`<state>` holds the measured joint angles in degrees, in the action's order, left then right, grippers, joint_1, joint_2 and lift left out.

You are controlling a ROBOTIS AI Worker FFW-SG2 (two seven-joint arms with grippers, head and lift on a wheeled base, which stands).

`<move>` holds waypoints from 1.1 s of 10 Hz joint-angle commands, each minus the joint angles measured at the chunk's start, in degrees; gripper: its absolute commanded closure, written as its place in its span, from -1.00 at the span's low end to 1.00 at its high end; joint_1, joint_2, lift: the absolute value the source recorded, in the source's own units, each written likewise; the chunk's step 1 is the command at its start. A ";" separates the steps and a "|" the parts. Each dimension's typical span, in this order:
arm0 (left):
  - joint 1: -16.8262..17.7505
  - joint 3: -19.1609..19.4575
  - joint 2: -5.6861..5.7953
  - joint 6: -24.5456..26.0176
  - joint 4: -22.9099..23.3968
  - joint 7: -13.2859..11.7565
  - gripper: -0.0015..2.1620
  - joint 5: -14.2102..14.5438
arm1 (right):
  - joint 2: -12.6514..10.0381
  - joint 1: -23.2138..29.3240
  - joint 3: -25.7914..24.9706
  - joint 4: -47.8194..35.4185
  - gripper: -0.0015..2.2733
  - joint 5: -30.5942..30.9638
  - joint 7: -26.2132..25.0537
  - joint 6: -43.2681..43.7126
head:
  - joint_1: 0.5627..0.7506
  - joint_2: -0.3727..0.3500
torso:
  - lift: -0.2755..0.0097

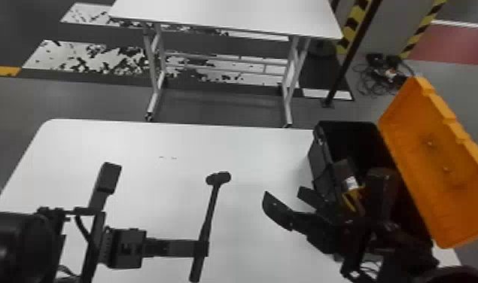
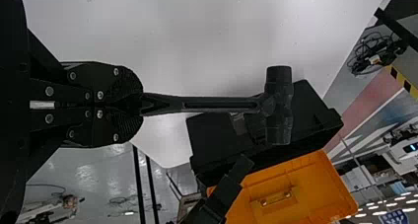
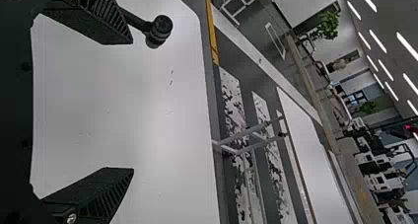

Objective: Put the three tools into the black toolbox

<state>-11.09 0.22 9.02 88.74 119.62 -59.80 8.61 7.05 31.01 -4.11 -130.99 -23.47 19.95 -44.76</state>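
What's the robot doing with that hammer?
The robot is putting tools into a box. Its left gripper is shut on the hammer by the handle, over the white table. The hammer isn't in the black toolbox yet. The toolbox is open, with its orange lid tipped back, and something partly yellow is already inside. The right gripper is open and empty, next to the toolbox.

A farther white table (image 1: 226,15) stands on grey floor (image 1: 113,101) near tangled cables (image 1: 388,75) and yellow-and-black striped posts (image 1: 424,28).
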 commanded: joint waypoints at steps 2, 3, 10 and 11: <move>-3.67 0.84 0.29 0.17 4.92 -2.07 0.98 1.06 | 0.60 -1.13 -0.38 0.21 -0.93 0.26 0.09 -2.14 | 0.41 -0.28 | 0.57; -4.46 1.01 0.38 0.35 6.06 -2.86 0.98 1.06 | 0.86 -1.39 -0.73 0.21 -0.93 0.18 0.17 -3.02 | 0.41 -0.31 | 0.57; -6.04 2.07 0.03 1.29 9.66 -5.59 0.98 3.87 | 1.04 -3.50 -0.55 1.97 -0.93 -0.70 3.25 -10.75 | 0.41 -0.37 | 0.57; -6.13 1.89 0.03 1.29 9.75 -5.68 0.98 3.87 | 1.04 -4.12 -0.11 1.97 -0.93 -0.88 3.60 -12.51 | 0.41 -0.36 | 0.57</move>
<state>-17.15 2.23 9.05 89.96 129.34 -65.48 12.46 8.09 27.17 -4.41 -129.05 -24.22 23.54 -56.44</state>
